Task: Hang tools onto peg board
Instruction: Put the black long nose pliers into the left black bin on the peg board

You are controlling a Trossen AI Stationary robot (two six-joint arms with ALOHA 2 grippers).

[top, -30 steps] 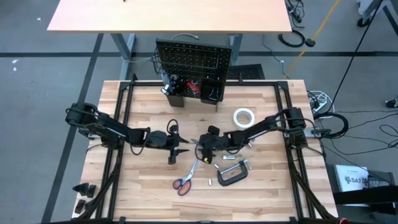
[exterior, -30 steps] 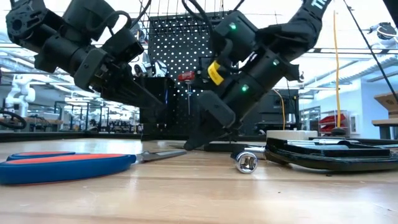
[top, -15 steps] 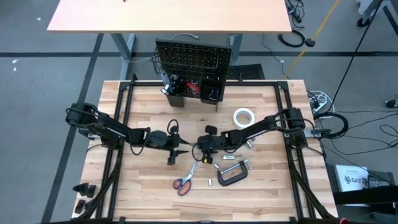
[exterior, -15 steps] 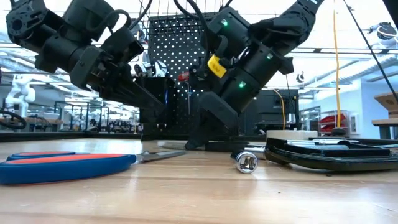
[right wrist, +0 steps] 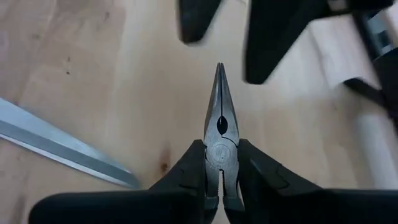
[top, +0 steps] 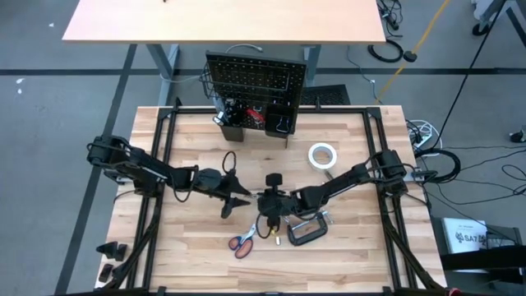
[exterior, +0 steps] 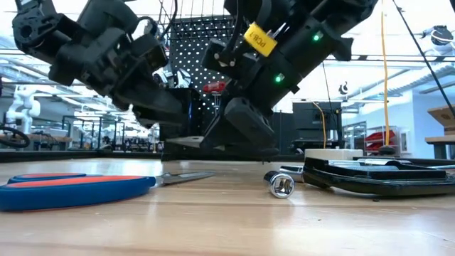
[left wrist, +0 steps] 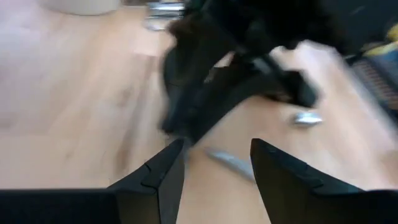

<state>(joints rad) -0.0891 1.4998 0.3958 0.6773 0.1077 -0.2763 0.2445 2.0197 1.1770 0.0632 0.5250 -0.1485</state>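
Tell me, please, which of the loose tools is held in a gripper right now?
The pliers: the right gripper is shut on them, nose pointing forward. The orange-handled scissors, black C-clamp and white tape roll all lie free on the table.

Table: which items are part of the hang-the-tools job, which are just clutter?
Job:
- pliers, held in right pincer
- scissors
- C-clamp
- tape roll
- peg board

Clutter:
- socket on the table
- cables on the floor
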